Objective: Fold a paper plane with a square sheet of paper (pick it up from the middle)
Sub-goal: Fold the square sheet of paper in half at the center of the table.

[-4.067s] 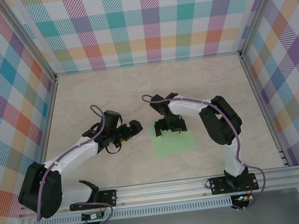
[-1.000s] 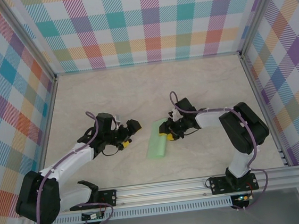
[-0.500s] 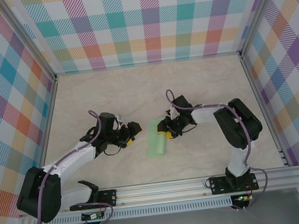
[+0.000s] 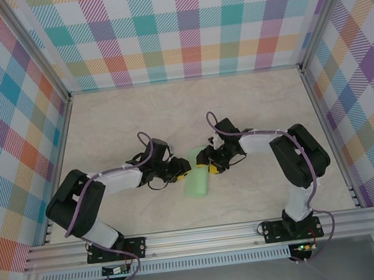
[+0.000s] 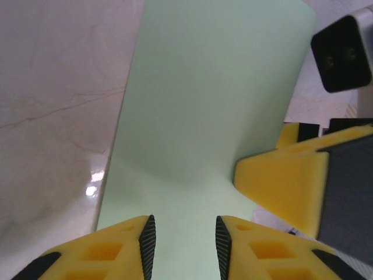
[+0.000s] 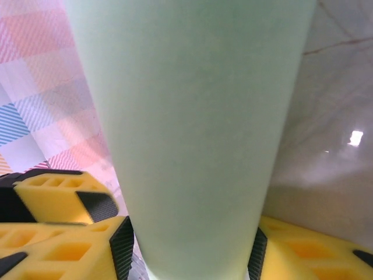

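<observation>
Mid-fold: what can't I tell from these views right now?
1. Left wrist view: whether the left gripper actually pinches the square sheet of paper; the bottom edge cuts off the pads.
2. Right wrist view: whether the right gripper presses on the sheet; the bulging sheet covers the gap.
3. Top view: whether a crease is set; the fold is too small, and both grippers crowd its far end.

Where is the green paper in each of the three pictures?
Top external: the paper lies near the middle of the table.
Left wrist: paper runs from the bottom edge to the top, centre.
Right wrist: paper forms a wide band down the centre.
Shared landmark: the pale marble table beside it.
</observation>
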Motion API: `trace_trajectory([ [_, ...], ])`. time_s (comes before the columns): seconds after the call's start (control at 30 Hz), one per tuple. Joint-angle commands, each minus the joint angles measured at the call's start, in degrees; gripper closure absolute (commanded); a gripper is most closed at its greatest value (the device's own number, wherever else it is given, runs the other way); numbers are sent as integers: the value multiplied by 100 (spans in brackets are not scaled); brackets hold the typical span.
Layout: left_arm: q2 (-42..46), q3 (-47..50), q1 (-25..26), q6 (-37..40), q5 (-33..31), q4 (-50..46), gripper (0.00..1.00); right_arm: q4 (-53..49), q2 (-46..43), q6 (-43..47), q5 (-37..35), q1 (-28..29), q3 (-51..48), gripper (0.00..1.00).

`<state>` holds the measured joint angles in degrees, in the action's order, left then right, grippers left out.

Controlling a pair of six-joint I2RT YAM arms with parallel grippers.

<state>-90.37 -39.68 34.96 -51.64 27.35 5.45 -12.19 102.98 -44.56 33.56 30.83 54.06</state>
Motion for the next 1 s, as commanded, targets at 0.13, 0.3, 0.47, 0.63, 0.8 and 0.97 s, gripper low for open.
trace_trajectory([
  [0.13,-555,-366,229,58,-107,232,71,-539,-578,25,-425,12,-53,39],
  [0.3,-627,-449,327,44,-90,298,71,-777,-769,-4,-578,91,-165,37],
  [0.47,-587,-471,349,68,-72,299,70,-984,-604,-87,-854,333,-104,38],
  [0.63,-502,-505,345,123,-72,137,70,-1091,-631,-207,-1237,384,-183,41],
  [0.8,-360,-538,340,239,-118,-129,68,-1122,-601,-130,-1321,386,-195,46],
  [0.97,186,-515,344,415,-618,-778,57,-1359,-445,249,-1527,379,-79,54],
])
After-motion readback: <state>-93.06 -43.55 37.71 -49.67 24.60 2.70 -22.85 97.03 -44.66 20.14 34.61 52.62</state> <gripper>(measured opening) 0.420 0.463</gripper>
